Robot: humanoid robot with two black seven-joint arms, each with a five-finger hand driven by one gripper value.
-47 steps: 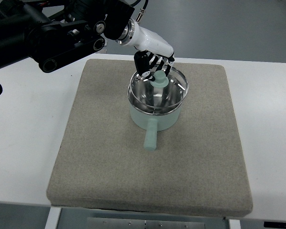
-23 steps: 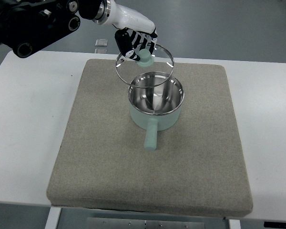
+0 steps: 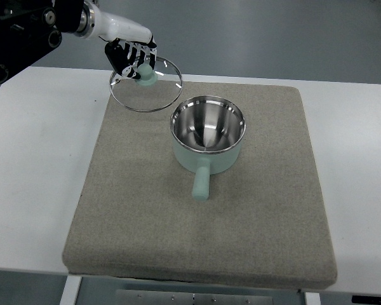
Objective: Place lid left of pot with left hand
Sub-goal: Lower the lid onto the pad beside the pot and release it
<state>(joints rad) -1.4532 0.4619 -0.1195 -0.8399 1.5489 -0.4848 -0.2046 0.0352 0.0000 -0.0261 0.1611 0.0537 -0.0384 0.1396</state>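
Observation:
A glass lid point(image 3: 146, 86) with a metal rim and a pale green knob hangs in the air above the mat's far left corner. My left hand point(image 3: 134, 60) is shut on the knob from above, its arm coming in from the top left. The pale green pot point(image 3: 207, 141) stands uncovered near the middle of the grey mat point(image 3: 140, 210), its shiny steel inside showing and its handle pointing toward me. The lid is up and to the left of the pot, apart from it. The right arm is out of view.
The mat lies on a white table point(image 3: 32, 178), with bare mat to the left of the pot. Beyond the table's far edge is grey floor.
My left hand lifted the lid off the pot and carried it up and to the left. The pot stayed in place and now stands uncovered.

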